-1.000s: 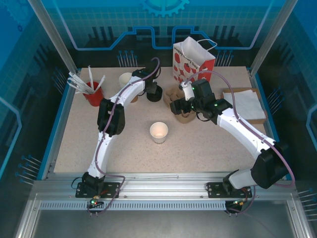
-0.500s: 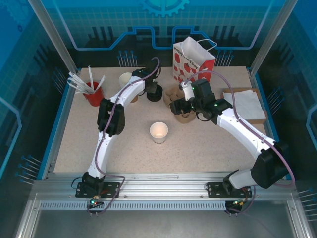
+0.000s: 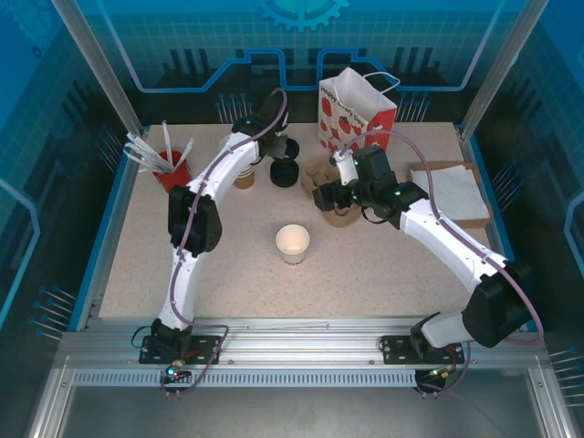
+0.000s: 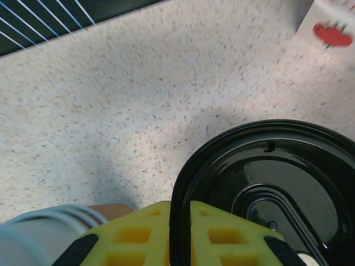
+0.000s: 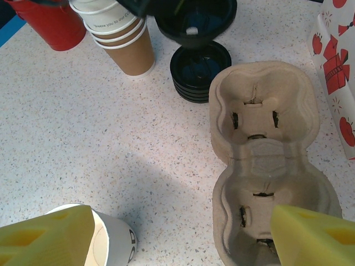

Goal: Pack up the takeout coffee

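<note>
The takeout coffee, a cup with its lid on, is out of view. A lidless white paper cup (image 3: 293,243) (image 5: 105,238) stands mid-table, empty inside. My left gripper (image 3: 276,146) (image 4: 180,213) is shut on the rim of a loose black lid (image 4: 266,183) (image 5: 194,16), held just above the stack of black lids (image 3: 286,172) (image 5: 199,71). My right gripper (image 3: 336,185) (image 5: 183,233) hangs open over the table between the white cup and a brown pulp cup carrier (image 3: 330,193) (image 5: 266,155). The strawberry-print bag (image 3: 356,111) stands open behind the carrier.
A stack of lidless paper cups (image 5: 125,39) stands left of the lid stack. A red cup with straws (image 3: 172,172) is at the far left. White napkins (image 3: 453,192) lie at the right. The bag's side (image 5: 338,72) is close to the carrier's right.
My left gripper has risen off the lid stack, carrying one black lid. The right arm, the white cup and the carrier have stayed put.
</note>
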`<action>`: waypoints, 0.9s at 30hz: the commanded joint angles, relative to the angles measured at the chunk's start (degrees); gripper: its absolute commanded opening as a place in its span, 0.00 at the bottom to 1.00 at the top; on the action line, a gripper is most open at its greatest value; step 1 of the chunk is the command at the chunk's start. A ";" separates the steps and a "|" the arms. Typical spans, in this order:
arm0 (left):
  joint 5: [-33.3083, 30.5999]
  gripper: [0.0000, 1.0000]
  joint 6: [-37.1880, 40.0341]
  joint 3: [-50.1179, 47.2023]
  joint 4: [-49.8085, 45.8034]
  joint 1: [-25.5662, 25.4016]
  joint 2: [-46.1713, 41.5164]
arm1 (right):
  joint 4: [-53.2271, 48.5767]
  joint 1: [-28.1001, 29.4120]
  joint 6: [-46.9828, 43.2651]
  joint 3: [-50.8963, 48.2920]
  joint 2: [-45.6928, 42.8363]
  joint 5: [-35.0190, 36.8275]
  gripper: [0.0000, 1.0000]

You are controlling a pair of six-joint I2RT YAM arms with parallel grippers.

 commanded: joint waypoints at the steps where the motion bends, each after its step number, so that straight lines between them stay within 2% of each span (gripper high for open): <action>1: 1.62 0.15 0.72 -3.37 0.73 -0.84 -7.49 | -1.27 0.35 -0.17 1.18 -3.37 0.26 0.84; 6: 1.92 0.15 -0.53 -15.17 5.10 -3.50 -18.88 | -2.66 0.29 -0.46 -0.66 -7.83 2.10 0.84; 9: 3.35 0.16 -3.25 -29.21 11.32 -5.03 -28.50 | -2.49 0.23 0.40 -3.05 -10.85 1.95 0.84; 14: 9.62 0.16 -10.11 -49.27 21.61 -6.12 -43.24 | -0.36 -0.08 3.37 -6.42 -14.86 -6.23 0.84; 16: 13.92 0.16 -12.37 -54.57 24.27 -6.12 -47.02 | -0.16 -0.06 3.51 -7.36 -16.05 -6.57 0.84; 19: 16.25 0.16 -15.01 -60.43 26.52 -6.34 -51.15 | 0.99 -0.15 4.43 -9.00 -16.80 -5.68 0.84; 23: 19.50 0.16 -18.14 -66.60 30.12 -6.34 -55.30 | 5.65 0.46 6.59 -11.61 -14.85 -12.69 0.85; 27: 24.11 0.17 -20.77 -69.42 32.20 -6.35 -57.76 | 8.14 0.64 7.85 -12.29 -13.47 -15.25 0.84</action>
